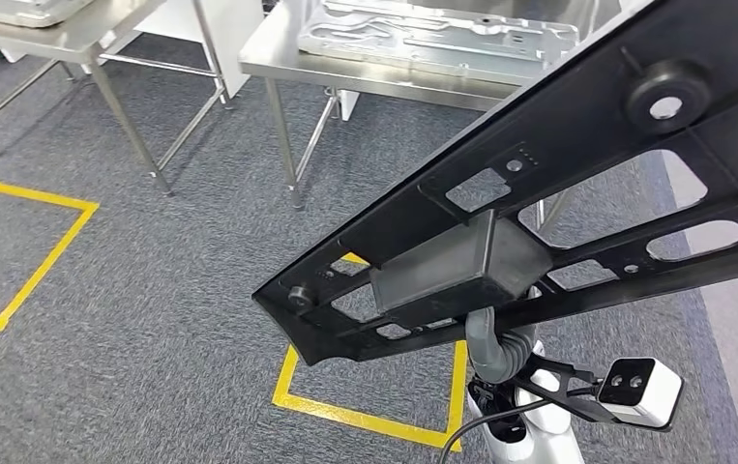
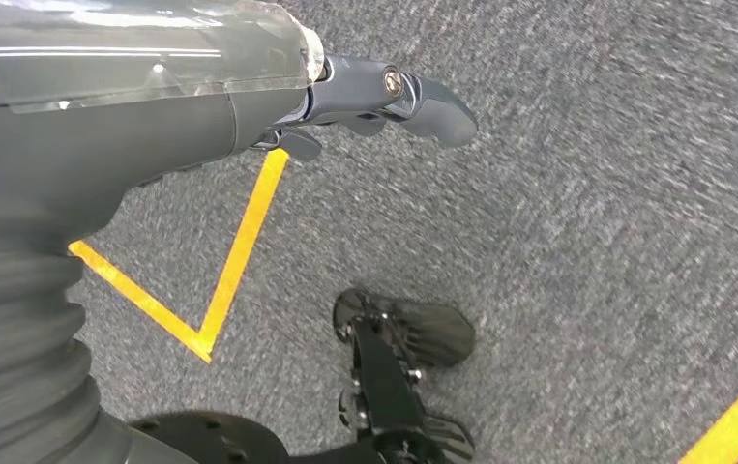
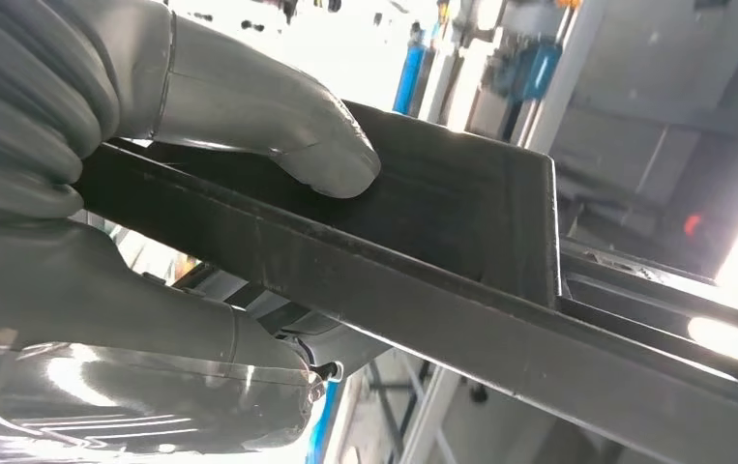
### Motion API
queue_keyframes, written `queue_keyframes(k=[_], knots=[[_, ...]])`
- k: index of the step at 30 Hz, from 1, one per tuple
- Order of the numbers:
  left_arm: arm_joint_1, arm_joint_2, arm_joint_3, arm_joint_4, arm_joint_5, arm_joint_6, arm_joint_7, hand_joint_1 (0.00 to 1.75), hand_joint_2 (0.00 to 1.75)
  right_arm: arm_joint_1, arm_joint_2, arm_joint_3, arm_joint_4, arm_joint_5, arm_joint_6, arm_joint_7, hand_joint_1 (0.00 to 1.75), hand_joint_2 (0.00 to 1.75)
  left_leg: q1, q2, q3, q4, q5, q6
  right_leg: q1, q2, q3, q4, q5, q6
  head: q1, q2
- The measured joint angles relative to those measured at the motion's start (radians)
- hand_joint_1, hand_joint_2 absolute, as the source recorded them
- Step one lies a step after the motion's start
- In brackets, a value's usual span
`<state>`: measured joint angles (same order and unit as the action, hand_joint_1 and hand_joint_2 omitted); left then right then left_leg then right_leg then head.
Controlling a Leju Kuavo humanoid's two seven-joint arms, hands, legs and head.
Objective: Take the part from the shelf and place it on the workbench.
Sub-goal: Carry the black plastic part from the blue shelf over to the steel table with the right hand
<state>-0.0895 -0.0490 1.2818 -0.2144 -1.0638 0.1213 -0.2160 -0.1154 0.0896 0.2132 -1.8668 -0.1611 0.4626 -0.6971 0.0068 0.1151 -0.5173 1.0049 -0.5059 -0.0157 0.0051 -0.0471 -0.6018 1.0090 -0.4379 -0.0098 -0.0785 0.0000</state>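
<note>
Right hand grips long black part, held tilted above grey carpet. Left hand hangs over floor, fingers open, grasping nothing. Steel desk ahead.

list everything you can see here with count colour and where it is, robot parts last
long black plastic frame part with cut-out holes and a boxy block: one, black, held up in the air across the right of the head view
steel workbenches with thin legs: two, silver, standing at the far side of the carpet
flat embossed metal panels: two, silver, one lying on each workbench
yellow tape squares: two, yellow, marked on the floor
speckled carpet: one, grey, covering the floor
right hand: one, grey, gripping the black part, thumb pressed on its face
left hand: one, dark grey, hanging over the carpet, holding nothing
</note>
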Motion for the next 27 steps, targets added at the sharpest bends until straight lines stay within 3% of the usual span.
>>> queue_keyframes(k=[2, 3, 5, 6, 7, 8, 9, 11, 14, 16, 18, 20, 21, 22, 23, 25, 27], knots=[[-0.001, 0.000, 0.000, 0.000, -0.001, -0.001, 0.001, 0.00, 1.75, -0.002, 0.000, 0.001, -0.002, 0.000, -0.002, 0.000, 1.75, 1.75, 0.004, -0.048, -0.022, 0.058, -0.039, -0.010, -0.008, 0.024, 0.004, -0.007, 0.004, -0.010, 0.000, 0.000], [0.000, 0.000, 0.000, 0.000, -0.002, -0.002, 0.002, 0.00, 1.75, -0.002, 0.001, 0.002, -0.002, 0.000, -0.002, 0.000, 1.75, 1.75, 0.006, -0.078, -0.050, 0.120, -0.070, -0.013, -0.010, 0.036, 0.004, -0.008, 0.005, -0.013, 0.000, 0.000], [0.005, 0.000, 0.000, 0.000, -0.003, -0.003, 0.005, 0.00, 1.75, -0.001, 0.002, 0.004, -0.001, 0.001, -0.005, 0.000, 1.75, 1.75, 0.007, -0.102, -0.119, 0.253, -0.121, -0.018, -0.009, 0.065, 0.004, -0.007, 0.005, -0.017, 0.000, 0.000], [0.007, 0.000, 0.000, 0.000, -0.003, -0.003, 0.006, 0.00, 1.75, 0.000, 0.002, 0.005, -0.001, 0.002, -0.008, 0.000, 1.75, 1.75, 0.007, -0.104, -0.140, 0.286, -0.122, -0.019, -0.009, 0.079, 0.004, -0.006, 0.005, -0.017, 0.000, 0.000], [0.008, 0.001, 0.000, 0.000, -0.003, -0.004, 0.007, 0.00, 1.75, 0.001, 0.002, 0.006, -0.001, 0.004, -0.011, 0.000, 1.75, 1.75, 0.007, -0.105, -0.142, 0.278, -0.101, -0.018, -0.009, 0.092, 0.005, -0.004, 0.004, -0.016, 0.000, 0.000], [0.008, 0.002, 0.000, 0.000, -0.003, -0.005, 0.007, 0.00, 1.75, 0.001, 0.002, 0.006, -0.001, 0.007, -0.015, 0.000, 1.75, 1.75, 0.007, -0.106, -0.127, 0.232, -0.064, -0.017, -0.009, 0.102, 0.007, -0.002, 0.003, -0.015, 0.000, 0.000], [0.007, 0.003, 0.000, 0.000, -0.003, -0.006, 0.008, 0.00, 1.75, 0.001, 0.002, 0.007, -0.001, 0.011, -0.018, 0.000, 1.75, 1.75, 0.007, -0.108, -0.101, 0.161, -0.021, -0.015, -0.010, 0.111, 0.008, 0.001, 0.001, -0.013, 0.000, 0.000], [0.002, 0.005, 0.000, 0.000, -0.003, -0.009, 0.008, 0.00, 1.75, 0.001, 0.002, 0.008, -0.001, 0.016, -0.023, 0.000, 1.75, 1.75, 0.006, -0.119, -0.056, 0.047, 0.026, -0.005, -0.007, 0.122, 0.006, 0.009, -0.004, -0.004, 0.000, 0.000], [-0.003, 0.005, 0.000, 0.000, -0.002, -0.014, 0.008, 0.00, 1.75, 0.002, 0.001, 0.010, -0.002, 0.020, -0.031, 0.000, 1.75, 1.75, 0.003, -0.125, -0.047, 0.016, 0.031, 0.017, -0.007, 0.128, 0.001, 0.010, -0.004, 0.013, 0.000, 0.000], [-0.003, 0.005, 0.000, 0.000, -0.002, -0.022, 0.006, 0.00, 1.75, 0.002, 0.001, 0.010, -0.003, 0.021, -0.033, 0.000, 1.75, 1.75, 0.006, -0.121, -0.045, 0.008, 0.039, 0.031, -0.007, 0.110, -0.006, 0.027, -0.018, 0.024, 0.000, 0.000], [-0.002, 0.005, 0.000, 0.000, -0.002, -0.030, 0.002, 0.00, 1.75, 0.001, 0.001, 0.010, -0.004, 0.024, -0.034, 0.000, 1.75, 1.75, 0.007, -0.115, -0.044, 0.003, 0.043, 0.040, -0.009, 0.077, -0.044, 0.114, -0.072, 0.033, 0.000, 0.000], [0.001, 0.006, 0.000, 0.000, -0.002, -0.034, -0.002, 0.00, 1.75, 0.003, 0.001, 0.010, -0.004, 0.029, -0.035, 0.000, 1.75, 1.75, 0.005, -0.109, -0.045, 0.003, 0.043, 0.042, -0.012, 0.058, -0.108, 0.247, -0.131, 0.039, 0.000, 0.000], [0.002, 0.006, 0.000, 0.000, -0.002, -0.035, -0.004, 0.00, 1.75, 0.005, 0.001, 0.010, -0.004, 0.031, -0.036, 0.000, 1.75, 1.75, 0.005, -0.106, -0.045, 0.003, 0.042, 0.042, -0.013, 0.055, -0.129, 0.288, -0.140, 0.040, 0.000, 0.000], [0.003, 0.006, 0.000, 0.000, -0.002, -0.036, -0.005, 0.00, 1.75, 0.006, 0.001, 0.010, -0.004, 0.033, -0.037, 0.000, 1.75, 1.75, 0.004, -0.104, -0.045, 0.003, 0.041, 0.042, -0.014, 0.053, -0.131, 0.292, -0.128, 0.040, 0.000, 0.000], [0.003, 0.006, 0.000, 0.000, -0.002, -0.037, -0.007, 0.00, 1.75, 0.007, 0.000, 0.010, -0.004, 0.034, -0.040, 0.000, 1.75, 1.75, 0.004, -0.102, -0.043, 0.003, 0.039, 0.041, -0.014, 0.052, -0.112, 0.255, -0.101, 0.038, 0.000, 0.000], [0.002, 0.006, 0.000, 0.000, -0.003, -0.041, -0.009, 0.00, 1.75, 0.007, 0.000, 0.010, -0.007, 0.035, -0.047, 0.000, 1.75, 1.75, 0.003, -0.100, -0.037, 0.003, 0.033, 0.036, -0.012, 0.043, -0.038, 0.111, -0.038, 0.030, 0.000, 0.000], [0.002, 0.006, 0.000, 0.000, -0.004, -0.045, -0.012, 0.00, 1.75, 0.006, 0.000, 0.010, -0.012, 0.035, -0.050, 0.000, 1.75, 1.75, 0.001, -0.099, -0.033, 0.003, 0.026, 0.027, -0.005, 0.035, 0.009, 0.017, -0.018, 0.018, 0.000, 0.000]])
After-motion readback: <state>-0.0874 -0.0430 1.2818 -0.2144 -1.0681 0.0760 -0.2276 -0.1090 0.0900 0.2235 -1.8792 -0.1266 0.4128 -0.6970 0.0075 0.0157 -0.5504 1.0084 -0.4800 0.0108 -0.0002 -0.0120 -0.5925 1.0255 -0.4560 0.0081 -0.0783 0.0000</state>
